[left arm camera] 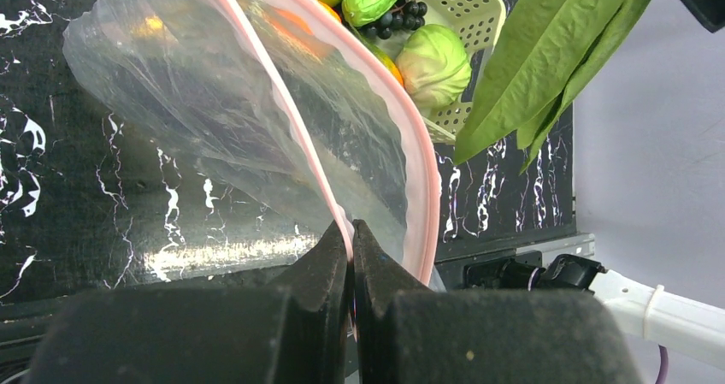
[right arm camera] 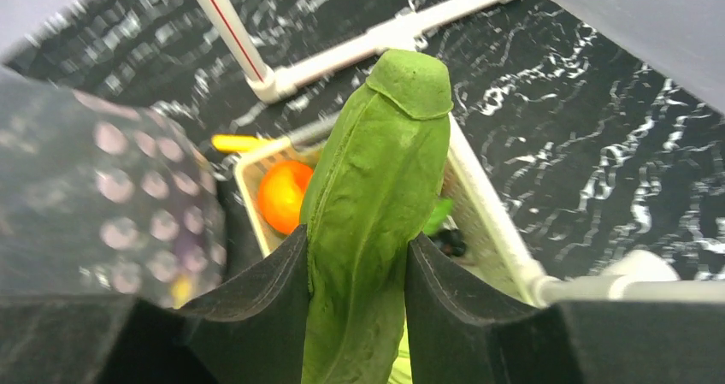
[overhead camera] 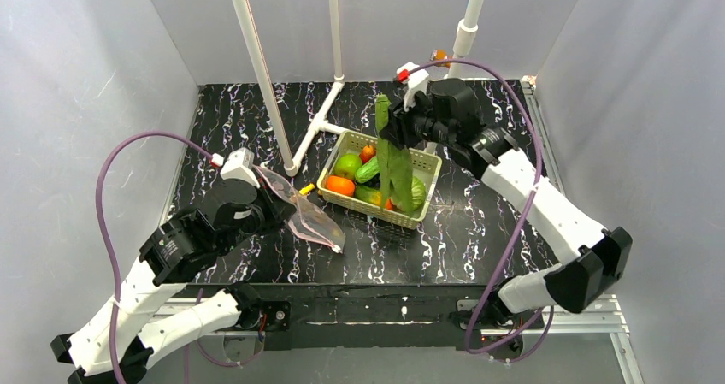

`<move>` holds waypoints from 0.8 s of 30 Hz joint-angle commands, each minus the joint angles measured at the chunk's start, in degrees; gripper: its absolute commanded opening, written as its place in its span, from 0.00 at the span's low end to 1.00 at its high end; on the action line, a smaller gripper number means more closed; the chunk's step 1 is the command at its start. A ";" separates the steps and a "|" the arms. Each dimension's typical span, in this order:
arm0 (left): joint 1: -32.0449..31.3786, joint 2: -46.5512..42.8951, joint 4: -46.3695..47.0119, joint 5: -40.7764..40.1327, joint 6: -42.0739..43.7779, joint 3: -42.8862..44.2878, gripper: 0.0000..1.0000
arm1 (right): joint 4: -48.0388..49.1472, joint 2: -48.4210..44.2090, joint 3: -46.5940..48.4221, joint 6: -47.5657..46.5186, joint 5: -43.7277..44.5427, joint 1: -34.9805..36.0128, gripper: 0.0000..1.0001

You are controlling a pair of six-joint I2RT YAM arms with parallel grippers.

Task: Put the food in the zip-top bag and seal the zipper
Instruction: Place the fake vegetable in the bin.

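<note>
The left fingers (left arm camera: 321, 264) pinch shut on the zipper (left arm camera: 285, 119), holding the zip-top bag (left arm camera: 188, 102) with its mouth gaping toward the basket (overhead camera: 427, 172). To its right, the right fingers (right arm camera: 274, 290) clamp the bunch of green leaves (right arm camera: 385, 162), which hangs long axis downward over the basket.

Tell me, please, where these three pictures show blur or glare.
Top external: evenly lit and sharp, no strong glare. Left wrist: the zip-top bag catches glare, a bright streak lies on the table below it, and the green leaves are sharp. Right wrist: the leaves are in focus, the background is soft, and a dark dotted shape at the left is too blurred to identify.
</note>
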 commanded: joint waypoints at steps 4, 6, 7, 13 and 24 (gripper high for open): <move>0.15 -0.10 0.03 -0.25 0.65 1.06 0.00 | -23.95 12.34 14.14 -25.49 4.59 2.24 0.31; 0.09 0.48 0.26 -0.26 0.64 1.34 0.00 | -26.24 17.68 17.15 -27.80 6.16 4.33 0.35; 0.14 0.78 0.33 -0.20 0.68 1.51 0.00 | -27.39 20.29 18.59 -28.66 6.15 5.09 0.36; 0.15 1.58 0.25 0.10 0.77 1.84 0.00 | -29.44 33.25 23.80 -26.32 6.49 5.98 0.44; 0.15 1.67 0.83 0.54 1.43 1.54 0.00 | -11.66 21.31 4.20 -14.17 9.57 5.64 0.98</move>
